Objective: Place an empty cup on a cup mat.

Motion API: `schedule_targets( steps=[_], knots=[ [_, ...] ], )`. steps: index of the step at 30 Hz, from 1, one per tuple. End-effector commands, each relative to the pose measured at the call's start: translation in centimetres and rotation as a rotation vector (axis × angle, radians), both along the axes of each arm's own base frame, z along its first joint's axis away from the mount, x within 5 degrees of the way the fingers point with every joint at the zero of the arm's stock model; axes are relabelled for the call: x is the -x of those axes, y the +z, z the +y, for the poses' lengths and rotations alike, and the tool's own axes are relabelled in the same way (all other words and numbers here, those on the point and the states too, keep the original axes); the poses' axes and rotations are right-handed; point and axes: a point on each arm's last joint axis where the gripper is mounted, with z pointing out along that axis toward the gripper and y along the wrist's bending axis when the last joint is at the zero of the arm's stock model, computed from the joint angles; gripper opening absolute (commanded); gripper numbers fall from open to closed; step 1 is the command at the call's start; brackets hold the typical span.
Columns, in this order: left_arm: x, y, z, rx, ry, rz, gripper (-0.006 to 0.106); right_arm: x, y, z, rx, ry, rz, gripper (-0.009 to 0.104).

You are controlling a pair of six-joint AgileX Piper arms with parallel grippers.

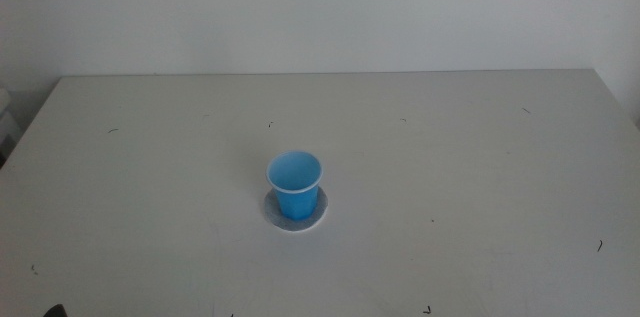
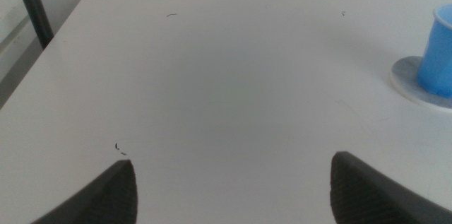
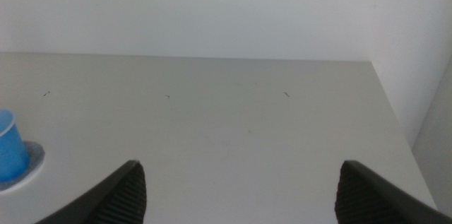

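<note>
Blue empty cup (image 1: 295,185) upright on cup mat (image 1: 311,219)

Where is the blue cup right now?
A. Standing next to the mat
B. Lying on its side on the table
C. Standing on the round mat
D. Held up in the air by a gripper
C: the cup stands upright on the mat, whose white edge shows all around its base, and neither gripper touches it.
</note>
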Motion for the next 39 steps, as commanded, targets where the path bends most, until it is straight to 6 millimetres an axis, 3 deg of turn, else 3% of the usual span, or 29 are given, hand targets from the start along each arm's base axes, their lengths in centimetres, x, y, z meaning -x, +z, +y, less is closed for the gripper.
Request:
schedule_targets(
  steps=[1, 8, 19, 26, 39],
  knots=[
    [-0.1, 0.8, 0.0, 0.015, 0.000, -0.075, 0.105, 0.5, 0.8, -0.1, 0.010, -0.005, -0.169, 0.084],
    [-0.1, 0.8, 0.0, 0.015, 0.000, -0.075, 0.105, 1.4, -2.0, -0.2, 0.043, 0.006, -0.341, 0.083],
    [-0.1, 0.8, 0.0, 0.015, 0.000, -0.075, 0.105, 1.8, -7.0, -0.2, 0.055, 0.009, -0.297, 0.083],
    [-0.1, 0.8, 0.0, 0.015, 0.000, -0.075, 0.105, 1.9, -8.8, -0.2, 0.021, 0.007, -0.267, 0.083],
    [-0.1, 0.8, 0.0, 0.015, 0.000, -0.075, 0.105, 1.9, -8.8, -0.2, -0.027, 0.005, -0.253, 0.083]
  ],
)
